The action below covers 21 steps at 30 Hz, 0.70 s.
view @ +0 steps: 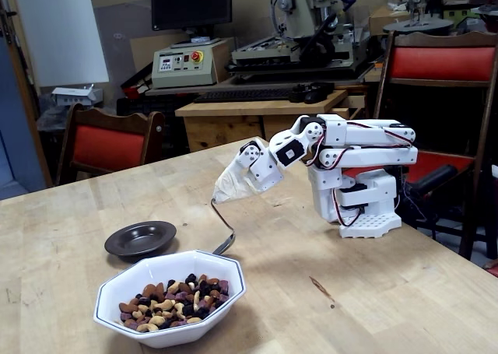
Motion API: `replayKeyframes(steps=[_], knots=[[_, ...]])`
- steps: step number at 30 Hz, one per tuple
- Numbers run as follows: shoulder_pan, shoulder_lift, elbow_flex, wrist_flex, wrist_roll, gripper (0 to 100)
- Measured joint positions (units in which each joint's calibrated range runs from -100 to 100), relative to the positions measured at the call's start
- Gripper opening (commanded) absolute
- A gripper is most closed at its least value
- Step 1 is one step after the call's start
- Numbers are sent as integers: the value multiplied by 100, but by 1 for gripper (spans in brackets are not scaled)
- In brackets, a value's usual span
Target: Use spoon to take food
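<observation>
In the fixed view a wooden desk [373, 292] carries a white arm [350, 167] folded low at the right, reaching left toward a white octagonal bowl [156, 311] near the front edge and a smaller dark shallow dish [141, 238] just behind it. The bowl holds the food [171, 298], a mix of tan nuts and dark bits. The fingers [232, 184] are hidden under the beige wrapping at the top of the spoon [226, 241], apparently clamped on it, and its thin bent handle hangs down so the metal end sits just behind the bowl's far rim, beside the dish.
</observation>
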Motion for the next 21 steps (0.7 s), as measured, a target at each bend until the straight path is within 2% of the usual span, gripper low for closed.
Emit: replayKeyframes(steps=[14, 21], knots=[[0, 0, 0, -24, 0, 4], [0, -9, 34, -744, 39, 4]])
